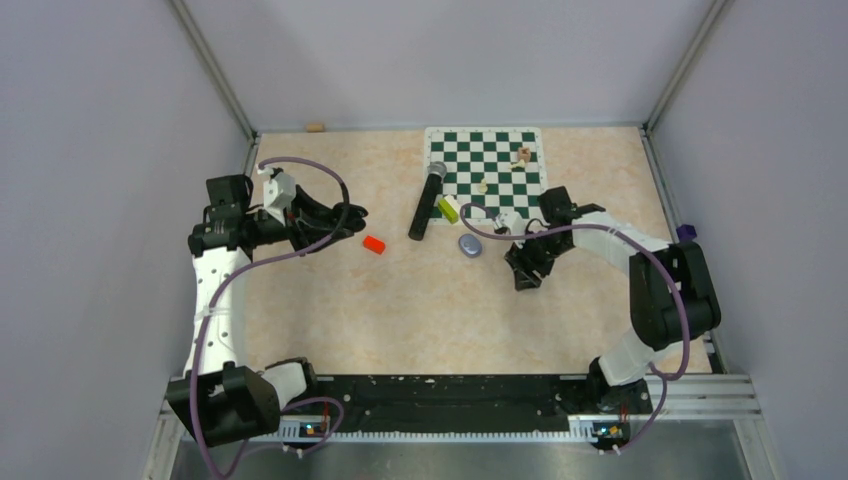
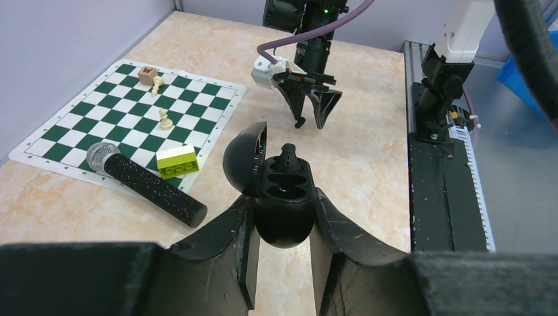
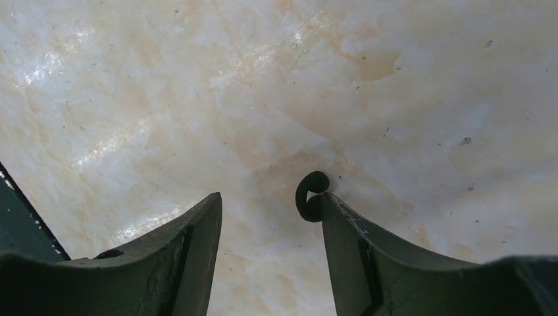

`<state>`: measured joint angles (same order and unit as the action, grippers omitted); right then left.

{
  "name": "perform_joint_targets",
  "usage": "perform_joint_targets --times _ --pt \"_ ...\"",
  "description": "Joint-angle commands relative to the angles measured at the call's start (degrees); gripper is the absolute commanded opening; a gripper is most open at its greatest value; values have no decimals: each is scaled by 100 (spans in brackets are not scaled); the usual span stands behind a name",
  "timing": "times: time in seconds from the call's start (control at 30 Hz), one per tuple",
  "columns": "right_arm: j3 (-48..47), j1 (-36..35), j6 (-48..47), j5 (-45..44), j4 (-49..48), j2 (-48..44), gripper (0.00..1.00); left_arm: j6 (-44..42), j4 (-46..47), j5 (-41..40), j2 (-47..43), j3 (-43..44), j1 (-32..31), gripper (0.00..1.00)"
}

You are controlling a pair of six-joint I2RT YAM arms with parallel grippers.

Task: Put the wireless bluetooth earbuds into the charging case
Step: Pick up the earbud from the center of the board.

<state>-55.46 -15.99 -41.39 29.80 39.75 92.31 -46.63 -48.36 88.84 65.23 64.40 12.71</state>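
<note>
My left gripper (image 2: 284,214) is shut on the black charging case (image 2: 284,197) and holds it above the table with its lid (image 2: 245,158) open to the left. Two sockets in the case show dark, and a small black piece (image 2: 287,155) stands at its far rim. In the top view the left gripper (image 1: 348,214) is at the left middle. My right gripper (image 3: 271,197) is open and points down at the table. A tiny curled black earbud (image 3: 309,195) sits against its right fingertip (image 3: 331,205). The right gripper also shows in the top view (image 1: 526,278) and in the left wrist view (image 2: 309,122).
A black microphone (image 1: 427,201), a green brick (image 1: 448,209) and a grey oval object (image 1: 470,245) lie by the chessboard (image 1: 485,160), which carries a few small pieces. A red block (image 1: 374,245) lies near the left gripper. The black rail (image 1: 430,400) runs along the front.
</note>
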Motion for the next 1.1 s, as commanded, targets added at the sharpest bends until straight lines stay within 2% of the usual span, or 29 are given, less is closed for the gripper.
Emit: perform_joint_targets --times 0.0,0.13,0.33,0.5,0.93,1.07 --pt "119 58 -113 -151 -149 -122 55 -92 -38 375 -81 141 -10 0" --pt "159 51 -141 -241 -245 -136 50 -85 -35 377 -86 141 -9 0" --pt "211 51 -125 -365 -474 -216 29 -99 -34 396 -85 138 -7 0" --pt "244 50 -102 -428 -622 -306 21 -98 -36 404 -81 130 -10 0" --pt "321 -59 -54 -748 -908 -372 20 -100 -41 432 -67 128 -12 0" --pt "351 -85 -25 -787 -1007 -471 12 -98 -35 441 -56 122 -9 0"
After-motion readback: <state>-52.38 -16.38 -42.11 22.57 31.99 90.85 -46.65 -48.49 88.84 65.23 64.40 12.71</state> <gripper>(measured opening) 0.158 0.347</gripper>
